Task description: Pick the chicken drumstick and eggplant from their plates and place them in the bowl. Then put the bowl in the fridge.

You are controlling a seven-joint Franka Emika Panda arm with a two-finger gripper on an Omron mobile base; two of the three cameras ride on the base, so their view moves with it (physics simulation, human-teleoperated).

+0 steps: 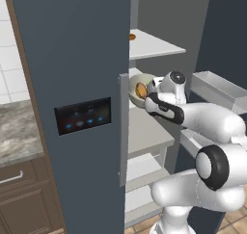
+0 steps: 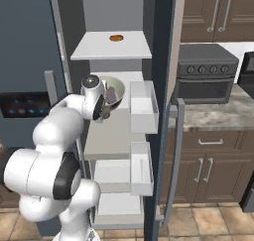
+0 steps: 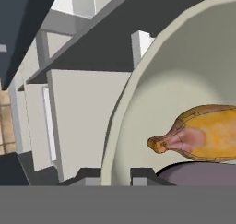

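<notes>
jaws (image 3: 114, 176) are clamped on the near rim of the bowl (image 3: 184, 80); in the hand view you see one dark tip on each side of the pale wall, rim pinched between them.

contents: the chicken drumstick (image 3: 203, 134) lies inside the bowl, narrow end pointing toward the rim. beneath it sits a dull purple mass (image 3: 198, 174), judged to be the eggplant; too little shows to confirm. you may treat the loading step as done.

position of the bowl: in the right base view the bowl (image 2: 113, 92) is inside the open fridge (image 2: 30, 61), at the level of the middle shelf (image 2: 111, 133), in front of the wrist. the left base view agrees, showing the bowl (image 1: 139, 89) just past the door edge, the orange drumstick (image 1: 141, 90) visible in it. whether the base touches the shelf or hangs just above it, you cannot tell from these pictures.

remaining, by judgement: settle the bowl on the shelf, release, withdraw the arm. closing the doors is not named in the task.

surroundings: a small orange-brown item (image 2: 116, 37) sits on the upper shelf, well apart from the bowl. white door bins (image 2: 143, 106) stand just beside the bowl on the open right-hand door; mind them on withdrawal. an oven (image 2: 206, 71) and a stone countertop (image 2: 218, 113) lie beyond that door.
</notes>
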